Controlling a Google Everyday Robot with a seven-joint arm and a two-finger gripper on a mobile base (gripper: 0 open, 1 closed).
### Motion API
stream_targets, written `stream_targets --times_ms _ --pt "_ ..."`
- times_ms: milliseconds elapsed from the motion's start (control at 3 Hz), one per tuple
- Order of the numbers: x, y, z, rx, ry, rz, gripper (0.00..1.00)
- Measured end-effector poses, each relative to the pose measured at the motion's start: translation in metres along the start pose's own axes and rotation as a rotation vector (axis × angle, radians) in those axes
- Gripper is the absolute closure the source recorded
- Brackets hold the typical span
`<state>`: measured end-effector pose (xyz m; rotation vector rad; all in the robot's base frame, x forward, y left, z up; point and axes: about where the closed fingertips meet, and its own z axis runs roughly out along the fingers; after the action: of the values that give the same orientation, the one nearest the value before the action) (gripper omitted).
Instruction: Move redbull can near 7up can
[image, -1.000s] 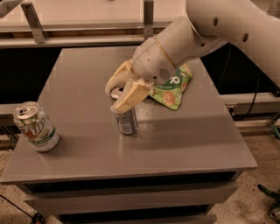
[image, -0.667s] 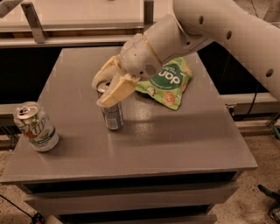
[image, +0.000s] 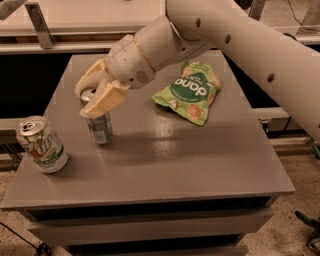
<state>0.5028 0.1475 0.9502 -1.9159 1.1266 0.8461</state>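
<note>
Across most of the frame lies my grey bench, and everything in the task sits on its left half. My white arm comes in from the upper right and slants down to the left, so its bulk passes above the back of the bench and not over the cans.

At the arm's end, left of centre, my tool is clamped on the redbull can. One tan finger is behind the can's rim and the other is in front of it. I hold it by the top so the slim body hangs upright below the fingers. Whether its base rests on the bench or rides just above it, I cannot tell.

The green snack bag lies flat at upper centre, to the right of my tool and well off the line I need, so it blocks nothing.

The 7up can stands upright near the lower left edge of the bench. The redbull can is near it, just up and to the right, with bare bench between them. I judge the move to be nearly done. The risk is the 7up can's closeness to the edge, where a nudge from my tool could tip it off.
</note>
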Motion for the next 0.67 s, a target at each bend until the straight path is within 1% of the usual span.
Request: stream_targets --times_ms 333,667 --pt "-0.007 -0.002 0.025 -0.051 0.029 -0.030 1.00" --pt "-0.014 -0.001 0.042 -0.096 0.033 -0.048 1.00"
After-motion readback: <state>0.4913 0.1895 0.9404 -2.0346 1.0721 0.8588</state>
